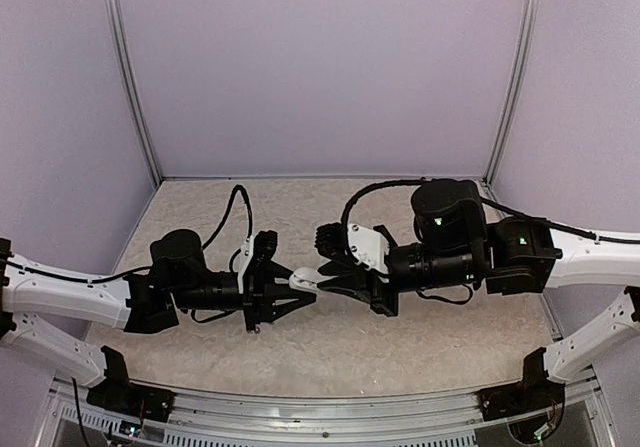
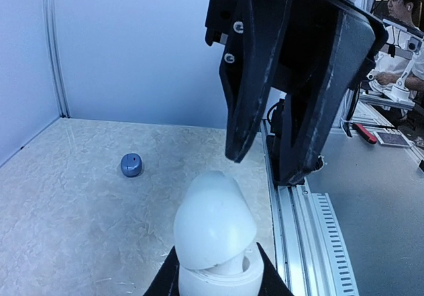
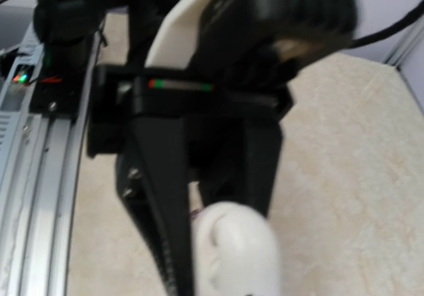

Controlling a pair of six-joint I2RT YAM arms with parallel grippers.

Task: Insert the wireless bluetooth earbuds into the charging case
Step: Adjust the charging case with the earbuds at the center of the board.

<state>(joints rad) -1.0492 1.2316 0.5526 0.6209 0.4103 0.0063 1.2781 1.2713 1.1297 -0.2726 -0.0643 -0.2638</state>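
My left gripper [image 1: 288, 289] is shut on a white oval charging case [image 1: 303, 280] and holds it above the table's middle. In the left wrist view the case [image 2: 215, 226] sits between my own fingers [image 2: 162, 284] with its lid tilted partly open. My right gripper [image 2: 265, 167] is closing, with its fingertips [image 2: 236, 151] just beyond and above the lid. In the top view the right gripper [image 1: 325, 275] meets the case from the right. The right wrist view shows the case [image 3: 235, 249] close up and blurred. I see no earbud for certain; the case's inside is mostly hidden by the lid.
A small rounded blue-grey object [image 2: 131, 165] lies on the marbled table [image 2: 79, 230]; I cannot tell whether it is a bud or a case. A metal rail [image 2: 295, 243] runs along the table's near edge. Purple walls enclose the back and sides.
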